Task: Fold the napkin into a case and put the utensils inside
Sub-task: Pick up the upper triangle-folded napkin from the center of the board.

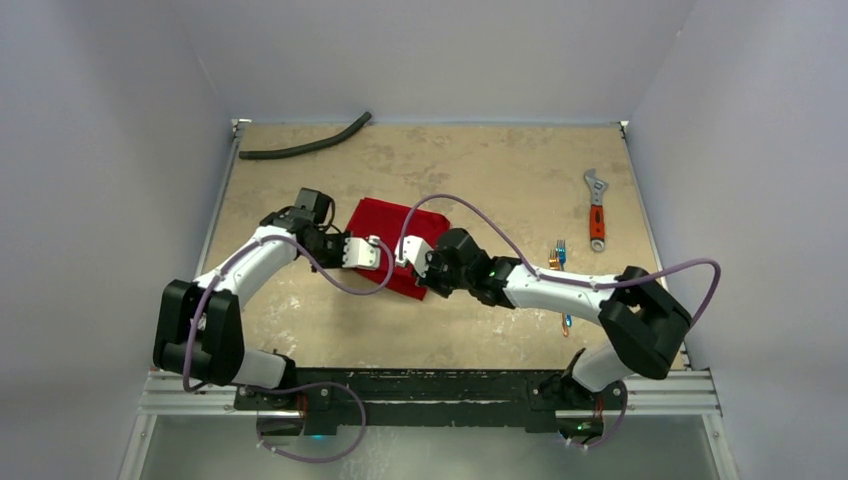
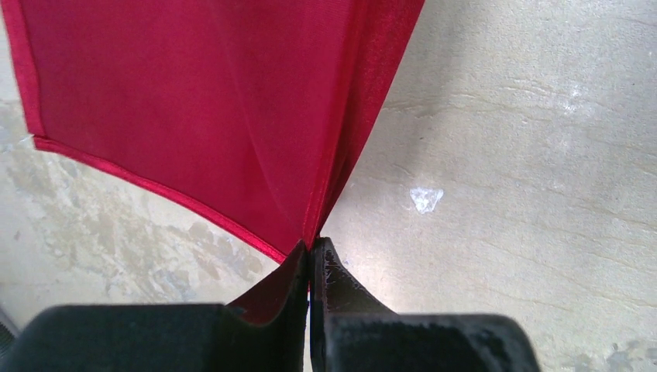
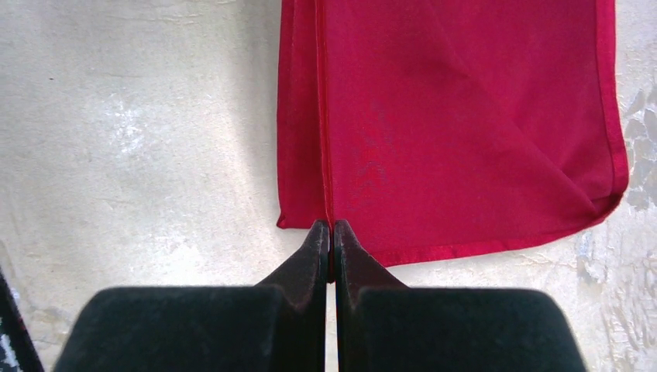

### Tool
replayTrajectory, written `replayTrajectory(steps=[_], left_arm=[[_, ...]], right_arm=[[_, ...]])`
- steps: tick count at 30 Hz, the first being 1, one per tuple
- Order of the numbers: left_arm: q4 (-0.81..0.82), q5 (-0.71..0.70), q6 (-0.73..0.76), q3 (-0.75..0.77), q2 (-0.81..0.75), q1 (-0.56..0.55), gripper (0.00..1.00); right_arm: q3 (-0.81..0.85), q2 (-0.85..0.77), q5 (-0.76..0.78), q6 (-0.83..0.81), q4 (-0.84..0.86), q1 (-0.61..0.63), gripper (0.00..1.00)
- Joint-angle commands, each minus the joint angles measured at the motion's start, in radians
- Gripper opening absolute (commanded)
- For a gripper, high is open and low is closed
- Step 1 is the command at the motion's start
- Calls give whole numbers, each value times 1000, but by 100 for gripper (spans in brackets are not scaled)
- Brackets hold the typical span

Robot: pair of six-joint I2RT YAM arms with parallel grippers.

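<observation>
Tan mottled tabletop [image 1: 480,170], pale worn patches. Plain grey-white walls [image 1: 100,150] close in at left, far & right edges. Alu rail [image 1: 670,392] along near edge. Light soft, even.

I see no words, numbers or signs to read, not on the napkin [image 1: 385,225], wrench [image 1: 597,212] or table [image 1: 500,170].
</observation>
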Motion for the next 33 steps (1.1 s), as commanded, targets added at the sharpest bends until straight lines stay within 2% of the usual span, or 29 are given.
replayTrajectory(steps=[1, 4, 5, 6, 7, 8, 12, 15, 23, 26, 28, 29, 30, 31, 33], left_arm=[[-57, 17, -14, 66, -59, 10, 0], [-77, 24, 20, 56, -72, 10, 0], [-75, 27, 37, 36, -77, 9, 0], [-59, 26, 42, 10, -82, 8, 0], [-42, 26, 42, -14, -83, 9, 0], [-28, 25, 42, -34, -82, 9, 0], [-9, 23, 31, -63, -59, 8, 0], [-3, 15, 23, -71, -69, 9, 0], [72, 17, 18, -138, -91, 9, 0], [89, 16, 9, -134, -86, 9, 0], [105, 16, 2, -137, -91, 9, 0], [110, 16, 0, -140, -91, 9, 0], [115, 13, -1, -145, -90, 8, 0], [120, 10, -1, -149, -88, 9, 0], [125, 0, 0, -155, -79, 14, 0]], right_arm=[[-17, -58, -22, 35, 18, -2, 0], [-6, -47, -20, 27, 6, -1, 0], [-7, -39, -42, 28, 6, -1, 14], [-11, -24, -57, 34, 13, 2, 36], [-16, -10, -71, 39, 18, 2, 46], [-12, 5, -79, 33, 16, 7, 49], [16, 47, -86, 16, 15, 10, 53], [3, 27, -108, -18, 38, 18, 62], [-64, -1, -76, -113, 99, 37, 70], [-78, 5, -51, -144, 93, 43, 77], [-88, -22, -42, -144, 76, 41, 78], [-97, -49, -24, -139, 86, 34, 82], [-109, -81, -14, -133, 104, 29, 91], [-120, -109, -12, -126, 121, 21, 96], [-139, -131, -29, -139, 144, 16, 99]])
